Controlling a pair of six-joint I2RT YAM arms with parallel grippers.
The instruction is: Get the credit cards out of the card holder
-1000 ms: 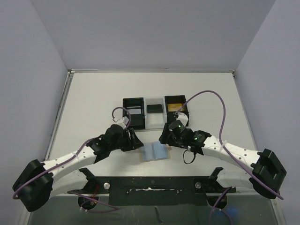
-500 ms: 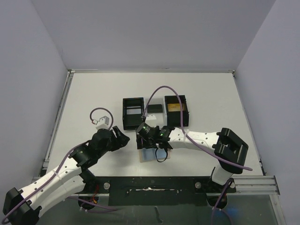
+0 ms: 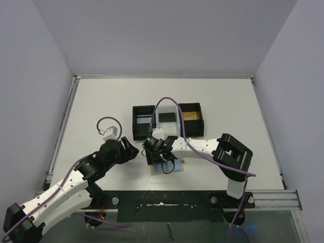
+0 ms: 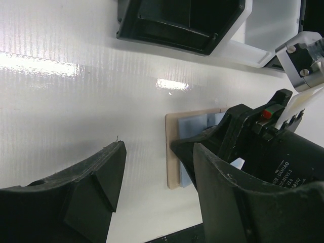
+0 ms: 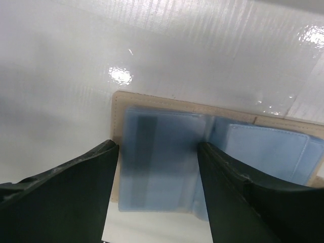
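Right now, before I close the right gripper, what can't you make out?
Top view: the right gripper covers most of the card holder.
Right wrist view: blur hides whether the blue sleeves hold cards.
Left wrist view: the right gripper hides most of the holder.

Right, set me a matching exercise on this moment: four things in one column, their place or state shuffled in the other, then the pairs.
1. card holder
2. left tool
3. right tool
4. black tray

A. open, poised over a blue-grey panel
B. beyond the holder, a yellowish card in its right compartment
C. open, over bare table beside the holder
D. lying unfolded and flat, inside facing up

Pairs: 1-D, 2-C, 3-A, 4-B
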